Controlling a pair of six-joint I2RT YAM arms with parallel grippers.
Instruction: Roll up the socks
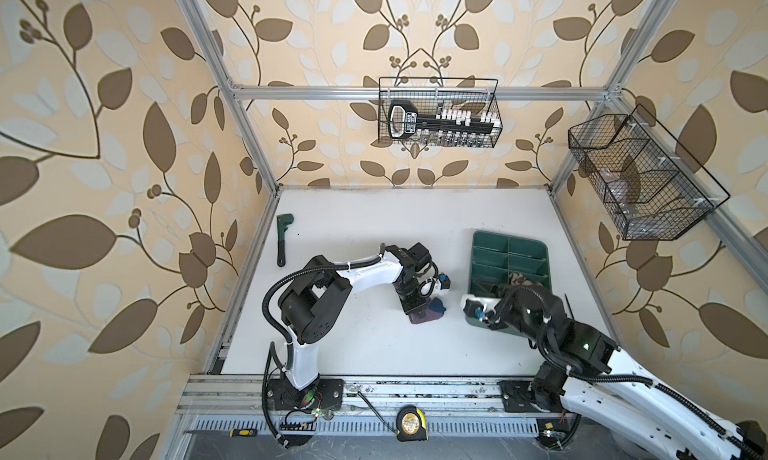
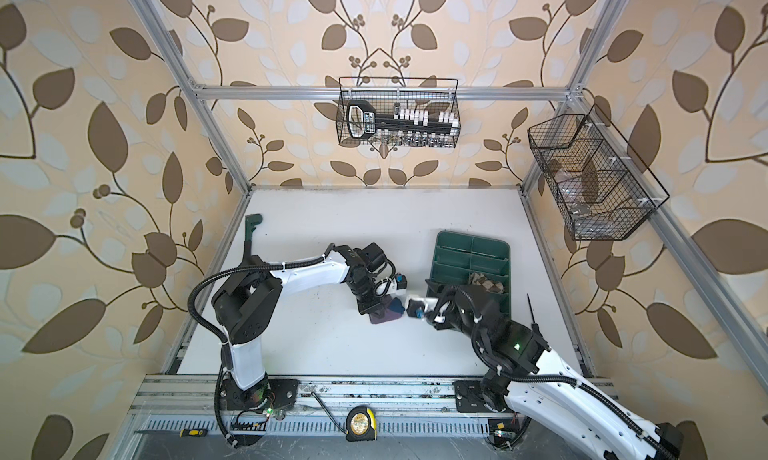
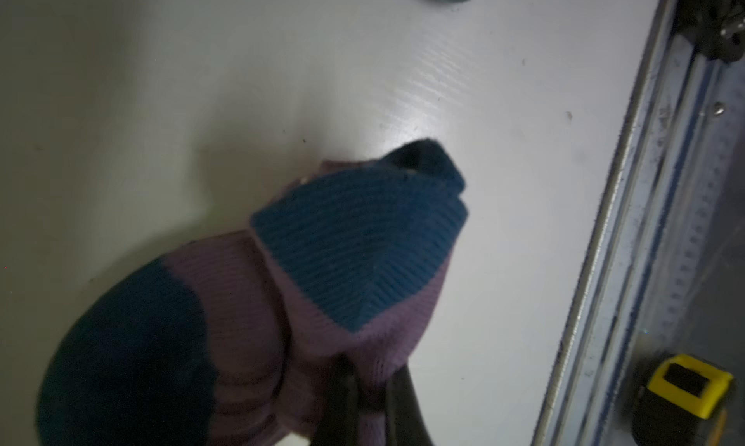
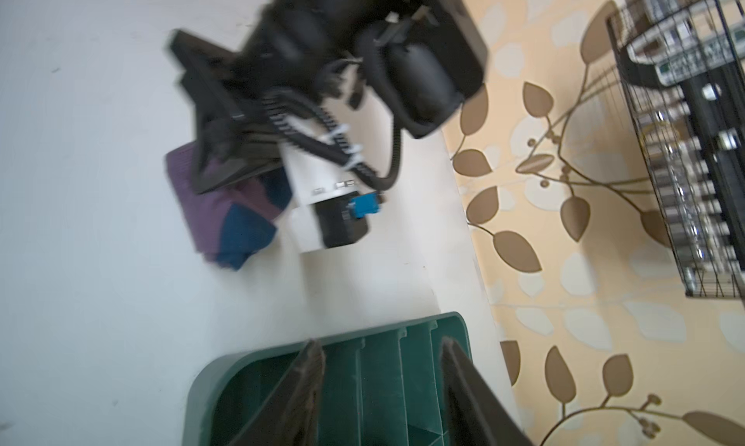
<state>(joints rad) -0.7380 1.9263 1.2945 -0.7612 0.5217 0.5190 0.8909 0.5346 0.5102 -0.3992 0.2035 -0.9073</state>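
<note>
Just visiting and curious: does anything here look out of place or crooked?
Yes. A wrench lies by the table's far left edge, odd for laundry work, and the green tray sits askew to the table's edges.

One sock (image 1: 434,310) lies mid-worktop (image 1: 374,229), with the tray (image 1: 511,238) just to its right. The second sock (image 1: 519,278) sits in a right-hand tray compartment. A wrench (image 1: 282,239) lies back left. At the front edge, the screwdriver (image 1: 243,432) lies left of the tape measure (image 1: 411,424).
</note>
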